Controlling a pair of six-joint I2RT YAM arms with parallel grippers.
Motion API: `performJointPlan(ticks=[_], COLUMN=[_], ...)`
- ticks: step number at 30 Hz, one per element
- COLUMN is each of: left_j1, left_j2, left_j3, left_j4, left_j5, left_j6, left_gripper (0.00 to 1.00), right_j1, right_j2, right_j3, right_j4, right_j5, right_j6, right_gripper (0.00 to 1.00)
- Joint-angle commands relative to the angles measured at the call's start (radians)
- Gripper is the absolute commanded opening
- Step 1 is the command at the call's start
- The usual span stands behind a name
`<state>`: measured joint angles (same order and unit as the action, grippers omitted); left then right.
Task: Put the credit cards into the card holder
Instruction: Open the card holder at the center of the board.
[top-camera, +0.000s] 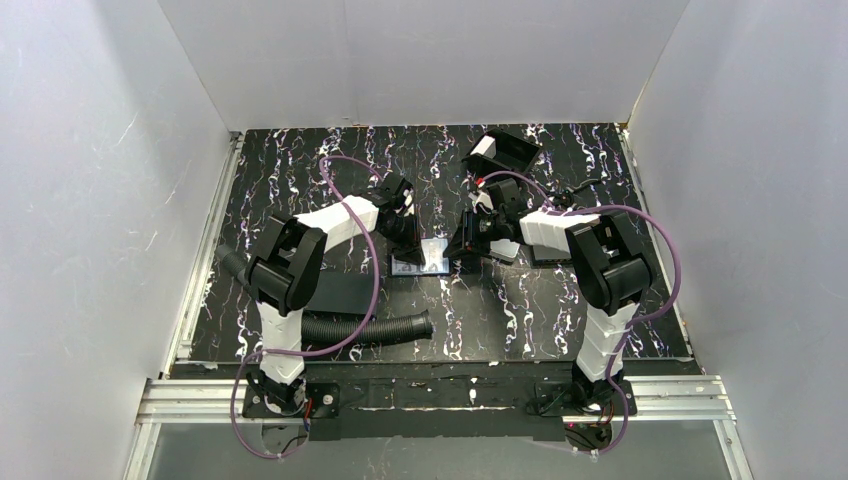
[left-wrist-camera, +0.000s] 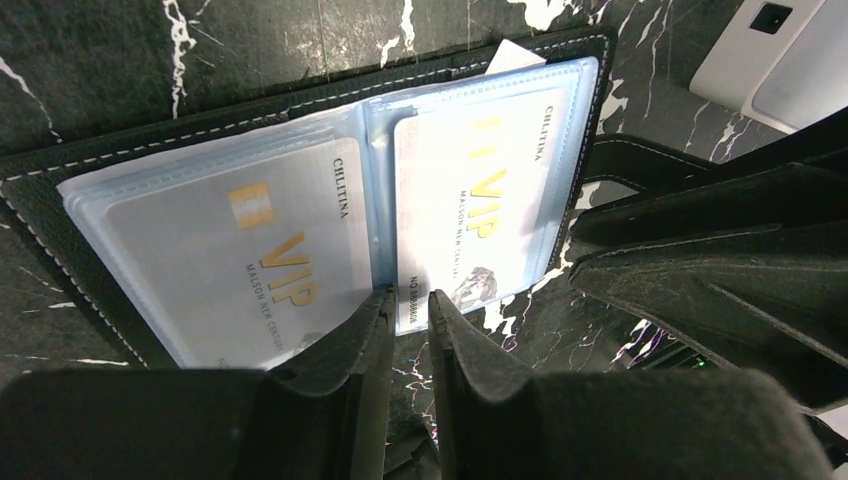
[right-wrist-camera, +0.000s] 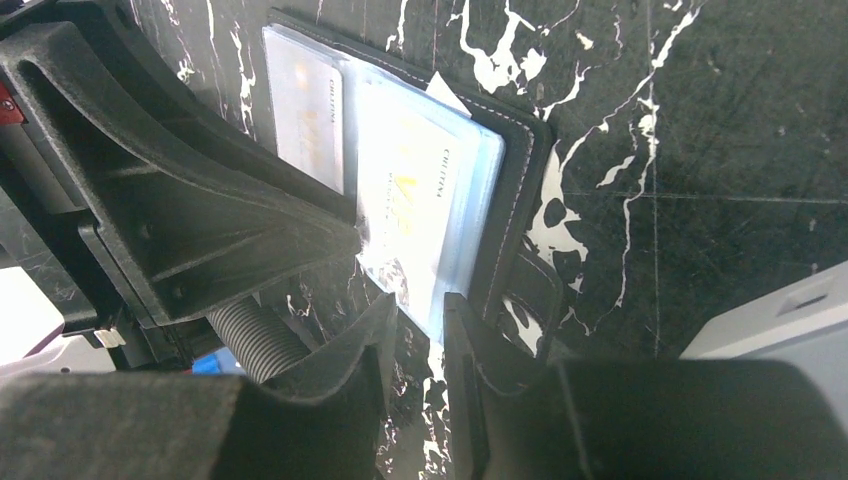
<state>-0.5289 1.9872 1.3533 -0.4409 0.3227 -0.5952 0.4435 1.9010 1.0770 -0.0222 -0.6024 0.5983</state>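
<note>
The card holder (top-camera: 415, 262) lies open on the dark marbled table, between both grippers. In the left wrist view its clear sleeves hold two pale credit cards with gold "VIP" print, one on the left page (left-wrist-camera: 240, 250) and one on the right page (left-wrist-camera: 480, 190). My left gripper (left-wrist-camera: 410, 300) sits at the near edge of the centre fold, jaws almost together with nothing between them. My right gripper (right-wrist-camera: 421, 308) is at the holder's other side, jaws partly open around the corner of the clear sleeve (right-wrist-camera: 425, 200). The closing tab (right-wrist-camera: 535, 295) lies beside it.
A black corrugated hose (top-camera: 360, 328) and a flat black pad (top-camera: 345, 290) lie at the near left. A black box with a white patch (top-camera: 500, 150) stands at the back. A pale grey case (right-wrist-camera: 780, 320) lies right of the holder.
</note>
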Motion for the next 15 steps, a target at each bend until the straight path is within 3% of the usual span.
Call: performJointPlan(ticks=[1,15], left_j1=[0.003,0.004], left_j2=[0.014,0.030], left_j3=[0.020,-0.016], left_j4=[0.010,0.044], left_j5=[0.035,0.081], left_j6=[-0.009,-0.041], left_gripper=[0.17,0.12], right_j1=[0.004,0.009], right_j2=[0.008,0.014], right_j3=[-0.010,-0.011], right_j4=[0.054,0.040], right_j5=[-0.024,0.007], right_j6=[0.004,-0.001], right_gripper=[0.33,0.36])
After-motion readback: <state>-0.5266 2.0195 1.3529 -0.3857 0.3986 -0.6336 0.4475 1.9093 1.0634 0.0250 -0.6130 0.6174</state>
